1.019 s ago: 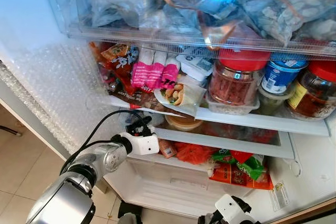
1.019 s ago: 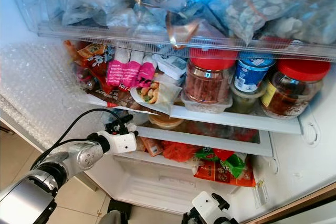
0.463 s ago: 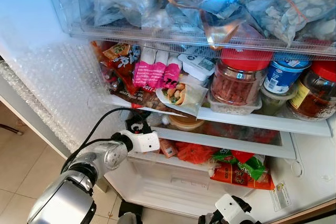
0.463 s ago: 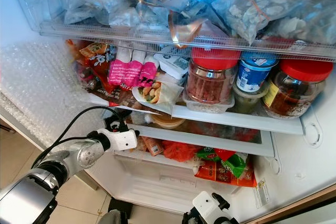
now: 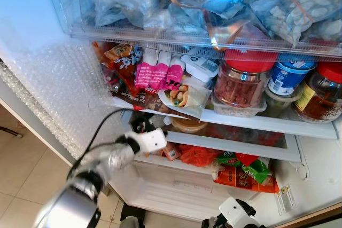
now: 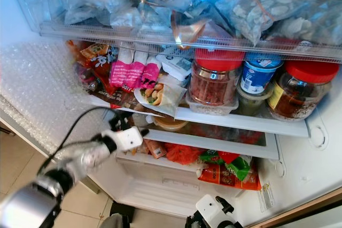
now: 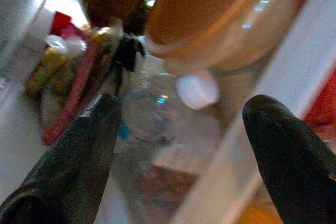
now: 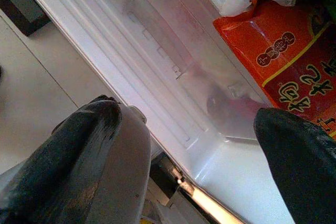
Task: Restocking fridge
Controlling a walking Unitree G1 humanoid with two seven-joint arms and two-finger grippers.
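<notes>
The fridge stands open before me. My left gripper (image 5: 140, 127) reaches into the left end of the lower shelf (image 5: 230, 145), under a wrapped sandwich (image 5: 181, 97). In the left wrist view its fingers (image 7: 79, 161) are open and wide apart. A clear plastic bottle (image 7: 142, 124) with a white cap (image 7: 197, 90) lies just beyond them, below an orange-lidded tub (image 7: 220, 19). My right gripper (image 8: 184, 129) hangs low, open, over the white bottom drawer (image 8: 157, 61), with its white wrist (image 5: 235, 211) at the lower edge of the head view.
Bagged food fills the clear top drawer (image 5: 133, 33). Jars (image 5: 243, 81) and a blue tub (image 5: 286, 76) crowd the middle shelf at the right, pink packets (image 5: 155, 73) at the left. Red snack bags (image 5: 246, 177) lie lower right. Bubble wrap (image 5: 59, 89) covers the left wall.
My left arm has pushed slightly up and further into the lower shelf and is blurred with motion. The right arm has stayed where it was.
</notes>
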